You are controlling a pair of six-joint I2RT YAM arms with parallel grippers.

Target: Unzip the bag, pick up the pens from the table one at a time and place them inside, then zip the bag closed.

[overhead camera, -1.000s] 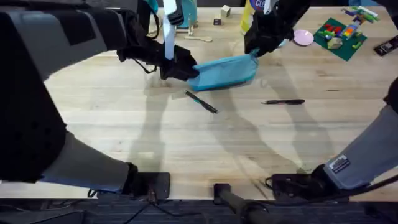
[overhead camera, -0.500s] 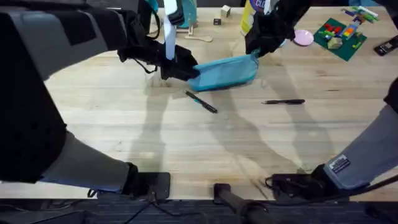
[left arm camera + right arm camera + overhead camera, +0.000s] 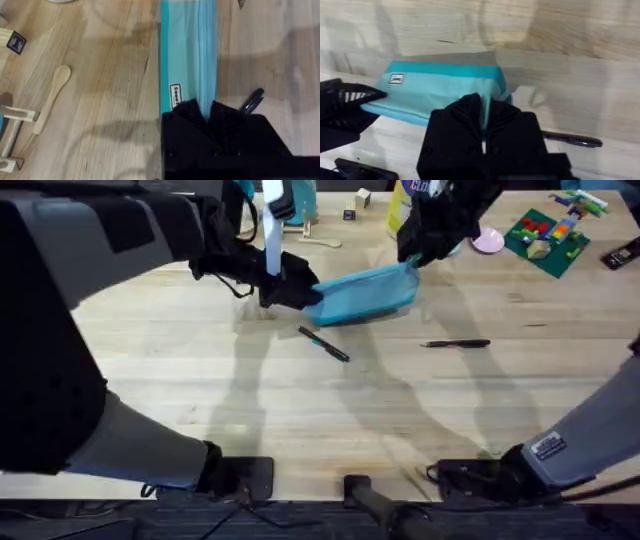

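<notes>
Bag: a long turquoise-blue fabric pouch lies on the far middle of the table, stretched between the two grippers, its right end lifted a little higher than its left.

Left gripper: the left gripper holds the bag's left end; in the left wrist view its black fingers are pressed together on the fabric just below a small white label.

Right gripper: the right gripper is at the bag's right end; in the right wrist view its jaws are closed tight on something at the top edge of the pouch, likely the zipper pull, though the pull itself is hidden.

Step in hand: judged to be the unzipping. To do it well, the left gripper should anchor its end firmly and keep the fabric taut, while the right draws the pull straight along the zipper line, not upward, so the pouch does not twist or lift off the wood.

Bag contents: the pouch looks flat, and its opening cannot be seen clearly; nothing can be made out inside.

Pens: two dark pens lie on the table nearer the robot than the bag. One pen lies slanted just in front of the bag's left half; the other pen lies level, off to the right, well apart from the first.

Farther out: a wooden spoon lies on the table beyond the bag, and a green board of coloured bricks sits at the far right.
</notes>
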